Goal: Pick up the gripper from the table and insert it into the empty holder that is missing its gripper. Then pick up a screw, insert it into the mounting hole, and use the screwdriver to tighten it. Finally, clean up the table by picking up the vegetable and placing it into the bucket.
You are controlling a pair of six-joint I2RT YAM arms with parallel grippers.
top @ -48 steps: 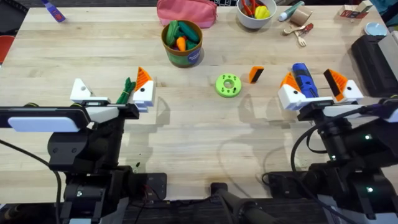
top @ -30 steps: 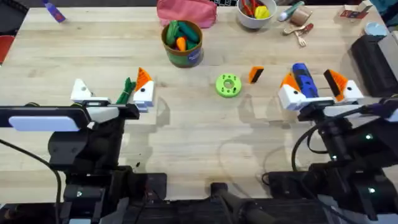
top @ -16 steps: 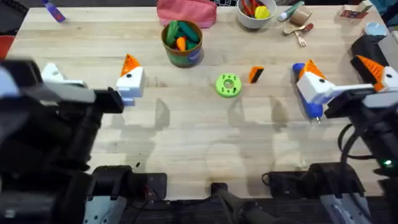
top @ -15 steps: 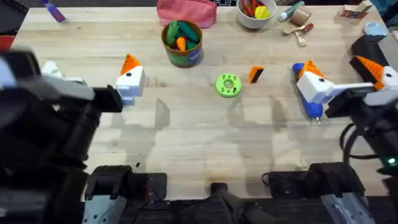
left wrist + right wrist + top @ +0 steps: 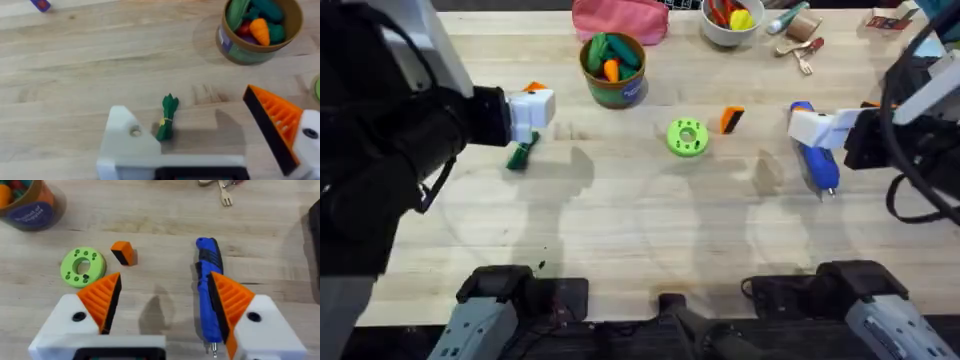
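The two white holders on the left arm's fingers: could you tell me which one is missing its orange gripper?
The bare holder, with the vegetable lying beside it; the other holder carries an orange ribbed pad.

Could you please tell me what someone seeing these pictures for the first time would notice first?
Probably the left gripper, which is lopsided: one finger carries an orange ribbed pad, while the other is a bare white holder. The loose orange gripper lies mid-table beside a bright green disc. The blue screwdriver lies on the table under the right gripper, and the dark green vegetable lies below the left one.
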